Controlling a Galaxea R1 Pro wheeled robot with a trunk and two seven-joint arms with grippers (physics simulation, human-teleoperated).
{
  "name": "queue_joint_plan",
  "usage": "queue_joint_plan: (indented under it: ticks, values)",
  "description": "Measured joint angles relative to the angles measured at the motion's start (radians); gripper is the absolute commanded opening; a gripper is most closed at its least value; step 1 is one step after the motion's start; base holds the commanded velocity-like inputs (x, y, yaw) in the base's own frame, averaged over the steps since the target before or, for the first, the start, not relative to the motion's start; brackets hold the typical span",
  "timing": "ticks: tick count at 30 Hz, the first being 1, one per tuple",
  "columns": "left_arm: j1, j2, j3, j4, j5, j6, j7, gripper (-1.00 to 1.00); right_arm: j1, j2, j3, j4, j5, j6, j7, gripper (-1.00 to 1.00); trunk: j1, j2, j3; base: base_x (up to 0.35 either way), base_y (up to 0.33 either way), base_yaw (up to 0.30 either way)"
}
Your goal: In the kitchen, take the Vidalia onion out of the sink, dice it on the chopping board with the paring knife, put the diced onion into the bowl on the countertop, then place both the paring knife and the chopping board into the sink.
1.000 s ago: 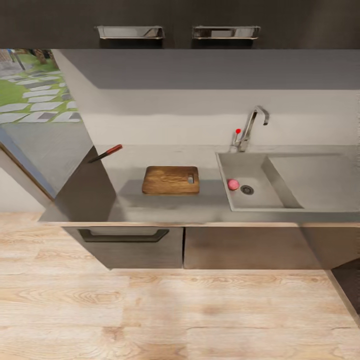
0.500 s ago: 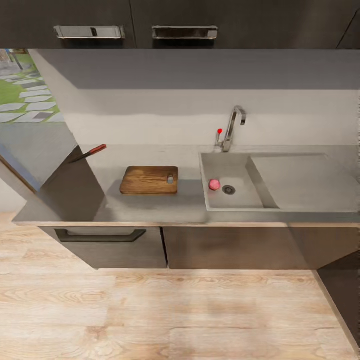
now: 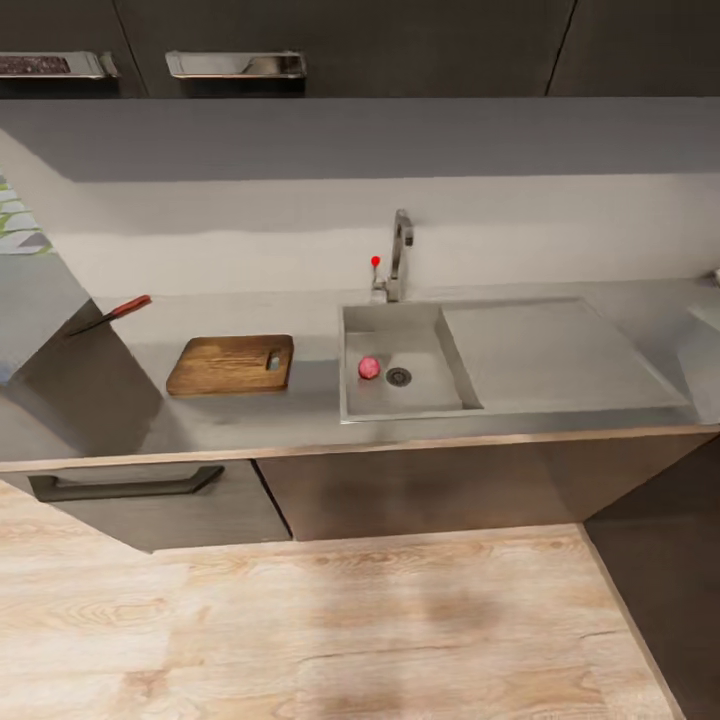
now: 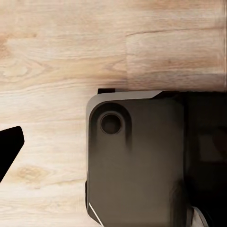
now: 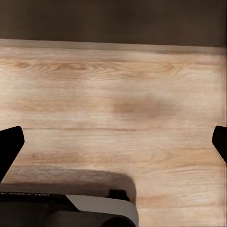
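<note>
Head view: one grey countertop (image 3: 300, 420) running along the wall, with one sink (image 3: 400, 405) set into it and a flat draining area to the basin's right. One onion (image 3: 369, 368), pinkish and round, lies on the sink floor just beside the drain hole (image 3: 399, 377). One tap (image 3: 400, 250) stands behind the basin, with a small red-tipped knob (image 3: 375, 262) next to it.

One wooden chopping board (image 3: 231, 364) lies flat on the countertop, left of the sink and apart from it. One knife (image 3: 108, 315) with a red handle lies further left near the back wall, well apart from the board.

Below the counter: one drawer handle (image 3: 125, 485). Above: two metal cabinet handles (image 3: 236, 65).

Left wrist view: wooden floor (image 4: 61, 56) and part of the robot's dark base (image 4: 137, 161); one dark fingertip (image 4: 9, 151) at the edge. Left gripper's finger state cannot be told.

Right wrist view: two dark fingertips (image 5: 8, 149) at opposite edges, set wide apart, nothing between them but floor.
</note>
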Motion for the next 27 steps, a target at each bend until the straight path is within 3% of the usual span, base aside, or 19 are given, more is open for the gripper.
queue_joint_plan:
  ticks: [18, 27]
  values:
    - [0.0, 0.0, 0.002, 0.0, 0.0, 0.0, 0.0, 1.0, 0.0, 0.007, 0.001, 0.002, 0.001, 0.0, 0.0, 1.0, 0.0, 0.0, 0.0, 0.0, -0.311, 0.011]
    - [0.0, 0.0, 0.002, 0.0, 0.0, 0.0, 0.0, 1.0, 0.0, 0.008, 0.002, 0.002, 0.001, 0.0, 0.0, 1.0, 0.0, 0.0, 0.0, 0.0, -0.05, 0.061]
